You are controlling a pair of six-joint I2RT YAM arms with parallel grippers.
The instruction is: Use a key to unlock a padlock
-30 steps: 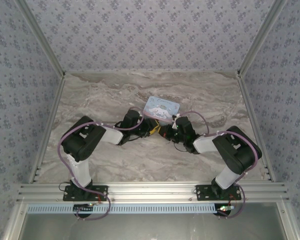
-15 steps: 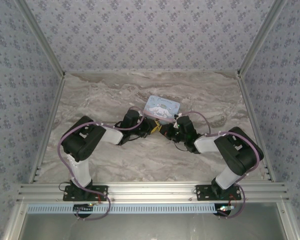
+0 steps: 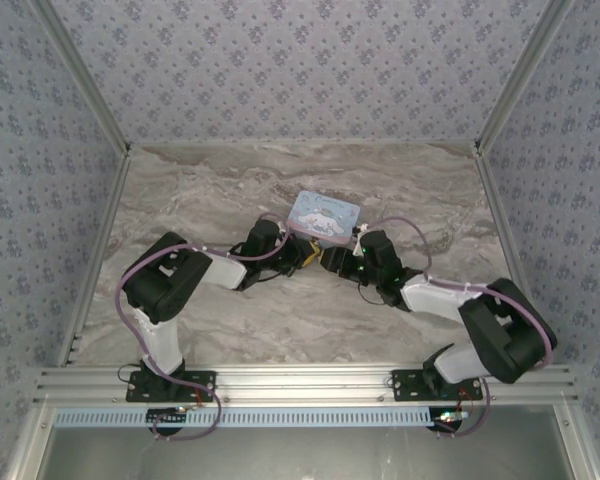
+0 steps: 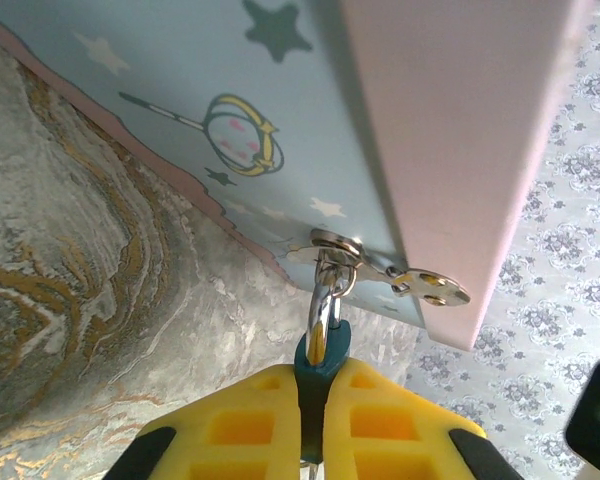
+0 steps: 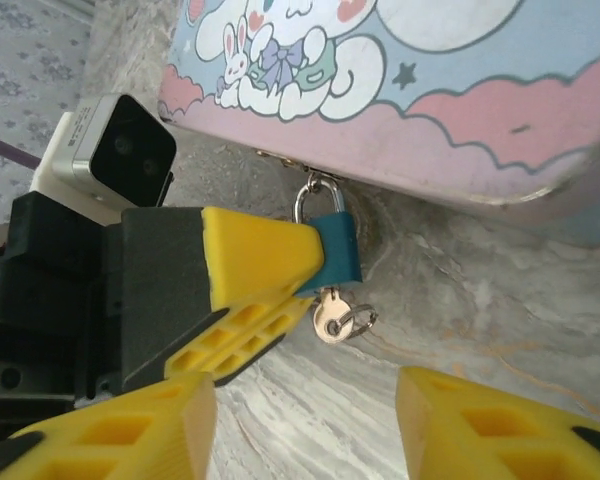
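Padlock (image 5: 337, 250) in teal-blue hangs by its thin metal shackle (image 4: 322, 300) from the hasp (image 4: 340, 245) on the near side of the tin box (image 3: 325, 215), a pale-blue box printed with cartoon figures, stars and pink clouds. The box sits on the marble table (image 3: 230, 320), about midway between left and right and toward the far half. The left gripper (image 3: 307, 255) reaches in from the left and is clamped on the padlock, its yellow fingers (image 5: 260, 255) pressed against both flat faces of the body. The key (image 5: 330, 320), small and brass-coloured with a little wire ring through its head, sticks out of the bottom of the padlock, just below the left gripper's fingers. The right gripper (image 5: 308, 395) comes in from the right with its jaws spread wide. It grips nothing and hovers on the near side of the key, apart from it. The two grippers meet just in front of the box's near edge.
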